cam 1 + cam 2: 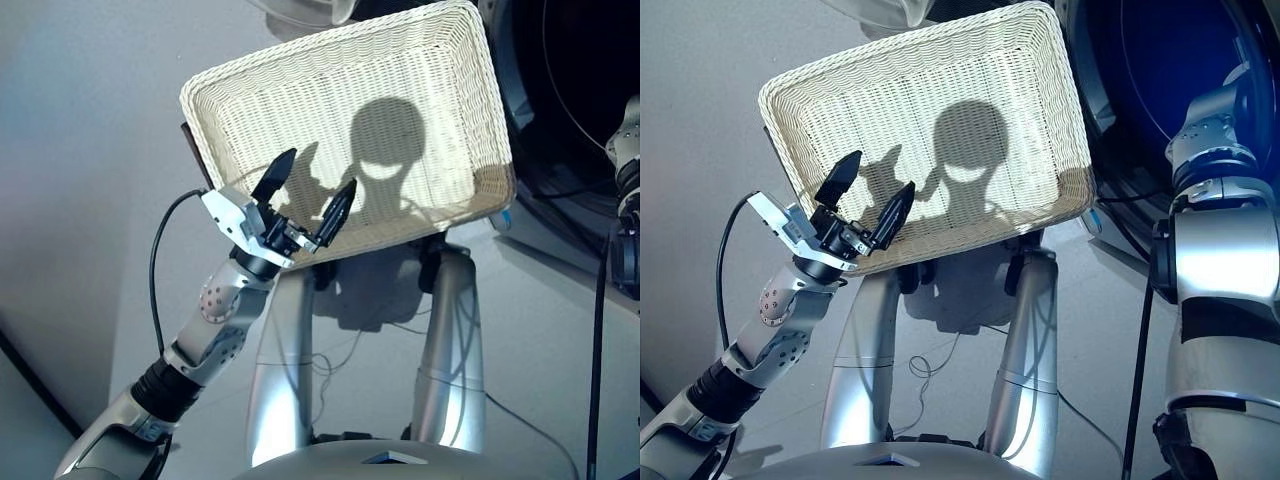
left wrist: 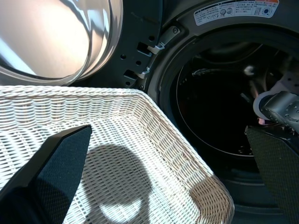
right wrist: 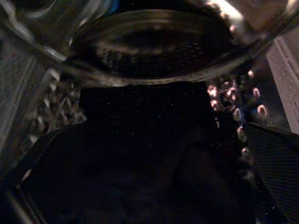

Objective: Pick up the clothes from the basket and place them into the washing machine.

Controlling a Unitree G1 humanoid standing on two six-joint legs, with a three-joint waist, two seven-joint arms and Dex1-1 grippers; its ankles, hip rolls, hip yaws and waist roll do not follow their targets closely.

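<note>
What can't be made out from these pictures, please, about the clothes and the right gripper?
- Clothes: none lie in the basket; none can be told apart in the dark drum in the right wrist view.
- Right gripper: cut off by the edge in both eye views; the right wrist view is too dark to show whether it holds anything.
- Washing machine interior: black in the left wrist view.
- Left gripper: open, empty.

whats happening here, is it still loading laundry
The basket looks empty: only bare wicker and shadow show inside it. The left gripper hovers over its near rim with jaws open, holding nothing. The right arm reaches into the washing machine, whose door stands open; its wrist view shows the perforated drum and something dark low down, too dim to identify. I can't tell whether the right gripper holds anything.
</note>
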